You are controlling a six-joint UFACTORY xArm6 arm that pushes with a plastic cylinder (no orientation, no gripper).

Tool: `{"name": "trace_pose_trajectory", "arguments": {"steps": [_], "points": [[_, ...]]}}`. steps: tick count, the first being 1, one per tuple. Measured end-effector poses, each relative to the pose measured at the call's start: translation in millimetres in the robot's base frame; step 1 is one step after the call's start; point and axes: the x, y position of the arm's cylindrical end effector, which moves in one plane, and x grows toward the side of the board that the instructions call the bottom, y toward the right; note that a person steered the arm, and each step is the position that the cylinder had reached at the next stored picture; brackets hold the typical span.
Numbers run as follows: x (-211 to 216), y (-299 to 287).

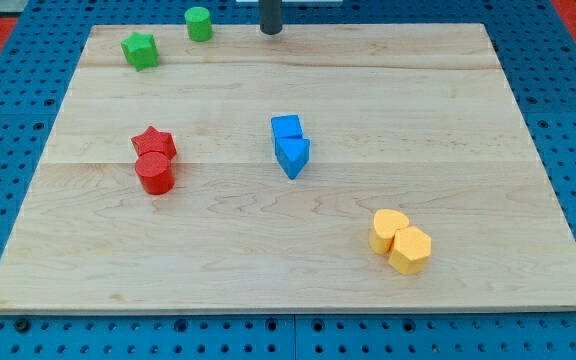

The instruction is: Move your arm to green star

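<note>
The green star (pixel 140 50) lies near the board's top left corner. A green cylinder (pixel 199 23) stands just right of it, at the top edge. My tip (pixel 270 31) is at the board's top edge, right of the green cylinder and well right of the green star, touching no block.
A red star (pixel 154 143) and a red cylinder (pixel 155 174) sit together left of centre. A blue cube (pixel 286 128) and a blue triangle (pixel 293 157) touch at centre. A yellow heart (pixel 388 228) and a yellow hexagon (pixel 409 249) sit at lower right. The wooden board (pixel 448 120) lies on a blue pegboard.
</note>
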Motion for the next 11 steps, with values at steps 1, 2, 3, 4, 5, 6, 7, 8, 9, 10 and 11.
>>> {"name": "trace_pose_trajectory", "arguments": {"steps": [1, 2, 3, 4, 5, 6, 7, 8, 9, 10, 11], "points": [[1, -13], [16, -67], [53, -121], [101, -123], [116, -184], [91, -275], [27, -277], [0, -271], [-1, -247], [0, -152], [0, -26]]}}
